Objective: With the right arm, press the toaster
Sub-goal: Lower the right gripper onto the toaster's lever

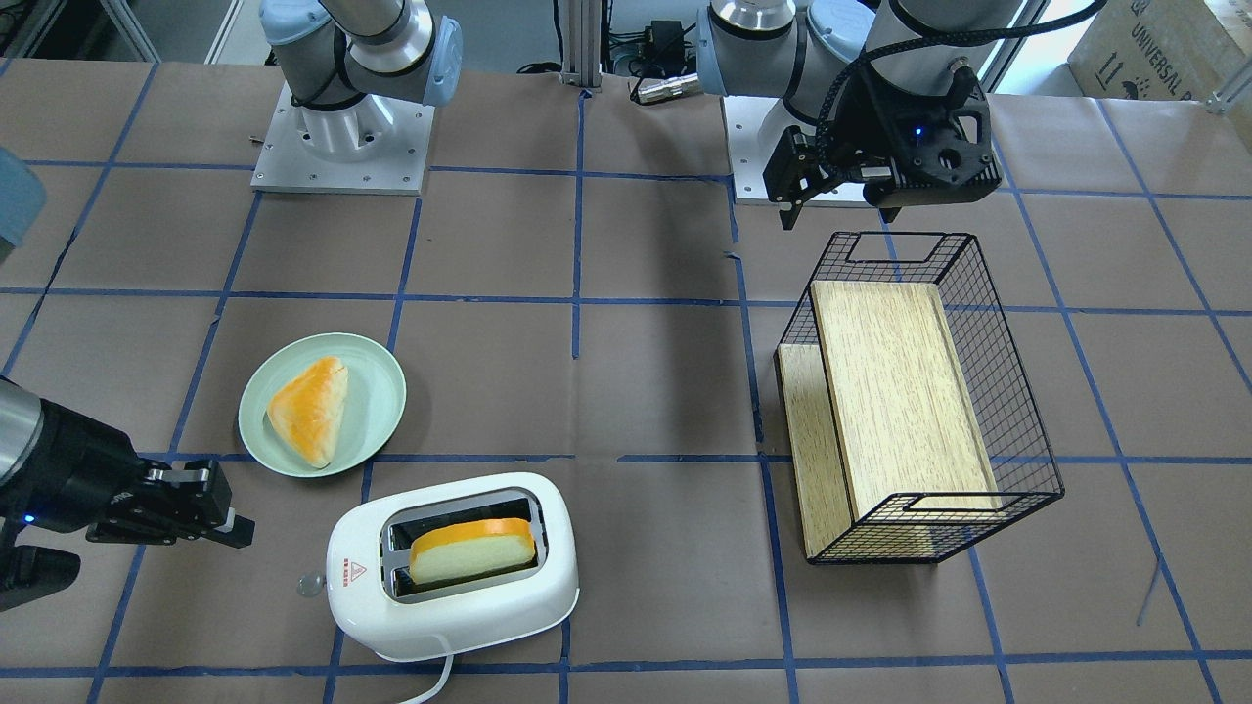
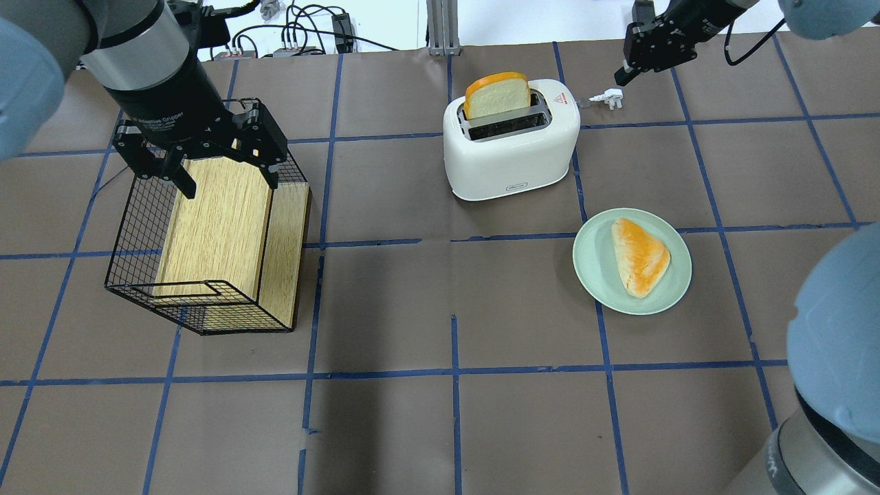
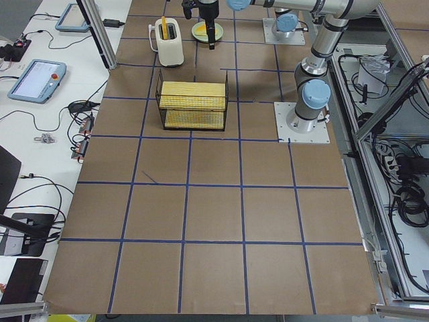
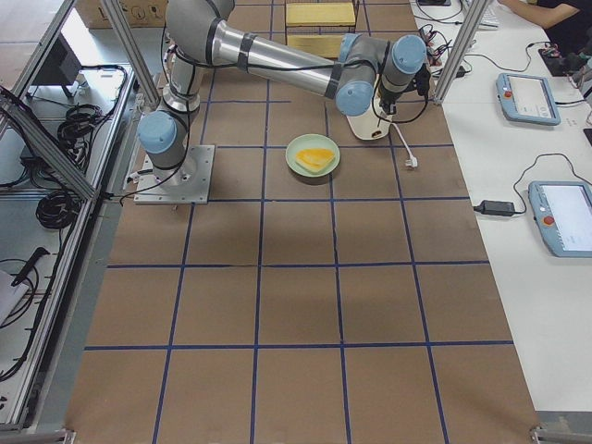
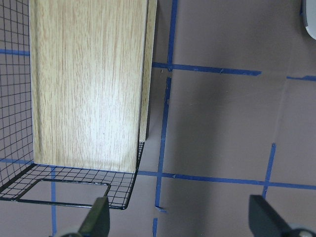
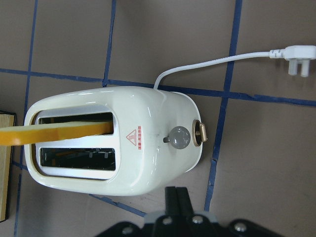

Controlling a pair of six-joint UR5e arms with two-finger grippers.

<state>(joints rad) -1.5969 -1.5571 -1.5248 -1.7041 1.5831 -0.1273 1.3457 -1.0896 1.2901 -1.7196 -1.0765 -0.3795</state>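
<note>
the white rounded plastic two-slot toaster (image 1: 450, 616) sits low, left of centre in the front-facing view, a bread slice (image 1: 471, 552) standing in one slot. the right arm's black gripper (image 1: 235, 530) hovers close by, left of its knob end, fingers pinched together, empty. the left gripper (image 2: 229, 184) hangs spread wide over the black wire basket (image 2: 137, 234). the small clear knob (image 6: 179, 137) is rounded: an off-centre press could slip off it or shove the toaster sideways.

Panning over a brown table (image 3: 214, 215) crossed by blue tape (image 3: 201, 242), hemmed by aluminium posts (image 3: 97, 33), flanked by white benches (image 4: 481, 166) loaded with tablets (image 4: 525, 98), with cables (image 3: 401, 201) alongside and a cardboard box (image 1: 1154, 44) in one corner, under soft, even light.
</note>
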